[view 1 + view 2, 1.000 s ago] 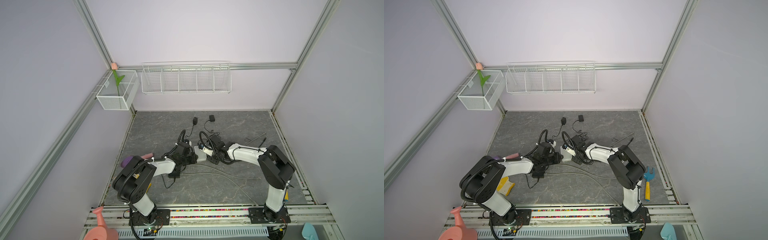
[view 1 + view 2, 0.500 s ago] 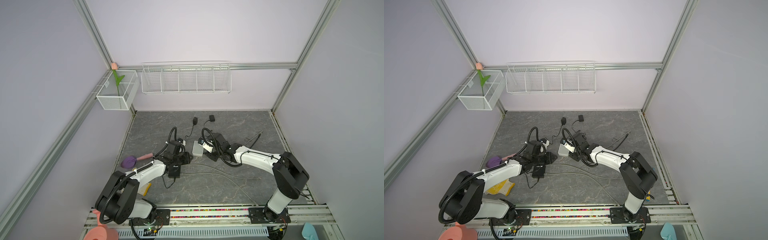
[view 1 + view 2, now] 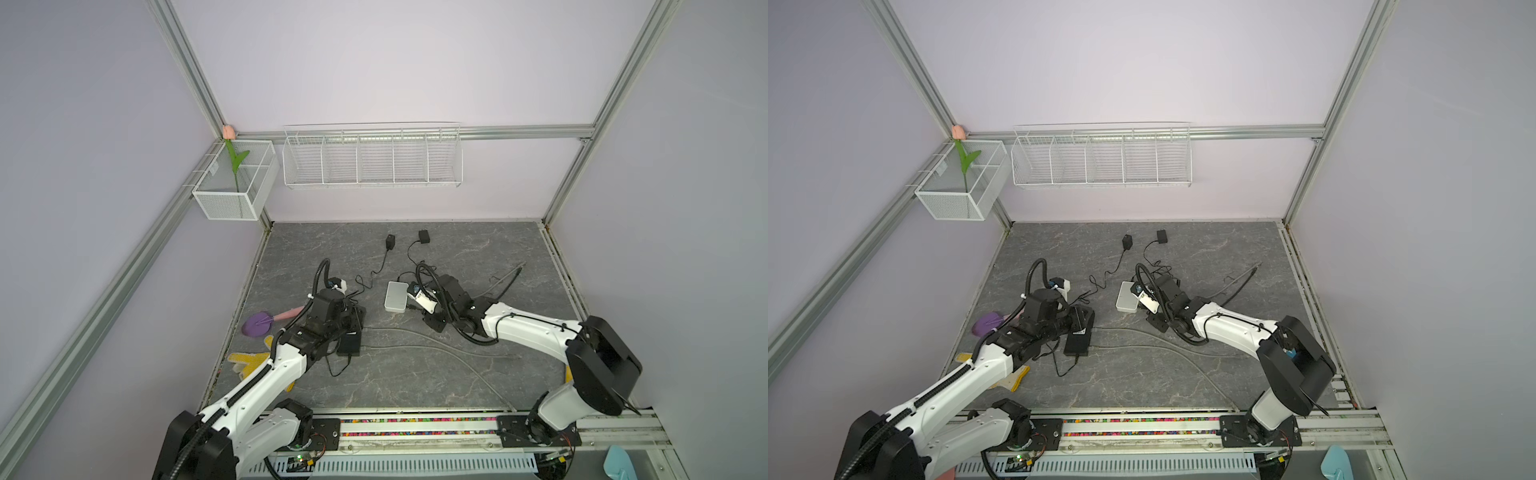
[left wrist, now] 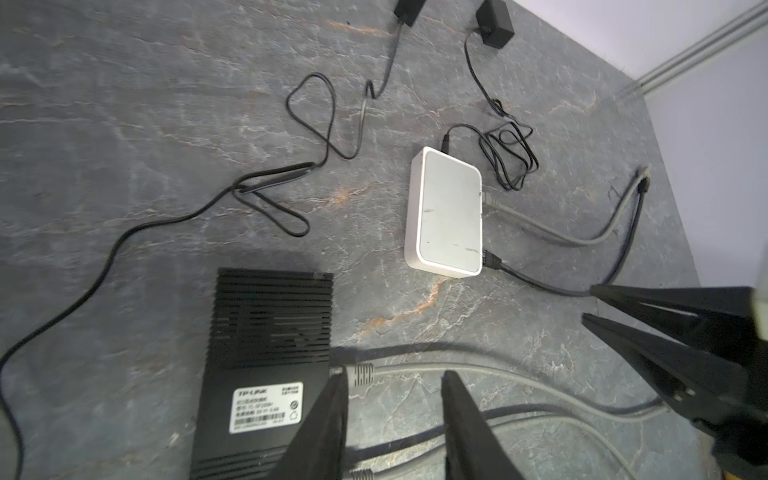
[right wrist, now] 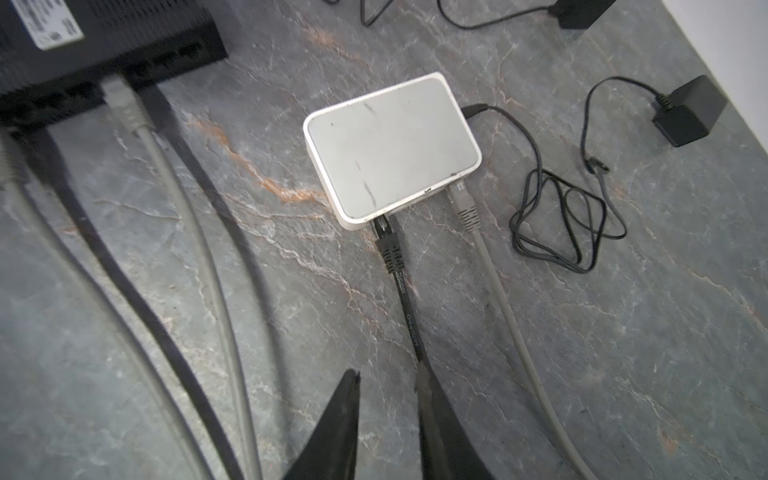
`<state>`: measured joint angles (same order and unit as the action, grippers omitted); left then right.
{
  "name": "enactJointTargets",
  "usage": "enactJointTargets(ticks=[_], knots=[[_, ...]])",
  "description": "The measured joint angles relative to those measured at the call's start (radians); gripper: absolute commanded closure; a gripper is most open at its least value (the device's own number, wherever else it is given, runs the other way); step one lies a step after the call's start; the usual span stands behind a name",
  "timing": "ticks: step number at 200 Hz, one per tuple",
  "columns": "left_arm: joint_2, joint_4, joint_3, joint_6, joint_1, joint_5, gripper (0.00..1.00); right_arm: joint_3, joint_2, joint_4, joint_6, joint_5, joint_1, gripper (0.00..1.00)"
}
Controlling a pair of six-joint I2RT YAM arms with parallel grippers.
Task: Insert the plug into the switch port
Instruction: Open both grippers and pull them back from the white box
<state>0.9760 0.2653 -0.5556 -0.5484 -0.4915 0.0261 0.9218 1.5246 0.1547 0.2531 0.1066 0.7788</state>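
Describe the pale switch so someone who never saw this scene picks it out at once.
On the grey table, look near the middle. The switch is the flat box with a black cable and a grey cable plugged into one side. Unlike the ribbed black box nearby, it is white and smooth.

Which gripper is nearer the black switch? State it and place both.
Left. The left gripper hangs at the port edge of the black switch, jaws astride the gray cable. The right gripper sits apart, by the black cable of the white switch.
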Motion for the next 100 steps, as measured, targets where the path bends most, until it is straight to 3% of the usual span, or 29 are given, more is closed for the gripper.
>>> enactJointTargets(ticks=[16, 64, 100], knots=[[-0.055, 0.016, 0.027, -0.008, 0.001, -0.031, 0.50, -0.037, -0.076, 0.007, -0.042, -0.003, 0.000, 0.68], [-0.142, 0.063, 0.100, -0.040, 0.001, -0.067, 0.48, -0.125, -0.314, 0.127, -0.269, -0.022, 0.006, 0.60], [-0.192, 0.084, 0.138, -0.056, 0.001, -0.071, 0.48, -0.230, -0.478, 0.246, -0.453, -0.022, 0.106, 0.59]])
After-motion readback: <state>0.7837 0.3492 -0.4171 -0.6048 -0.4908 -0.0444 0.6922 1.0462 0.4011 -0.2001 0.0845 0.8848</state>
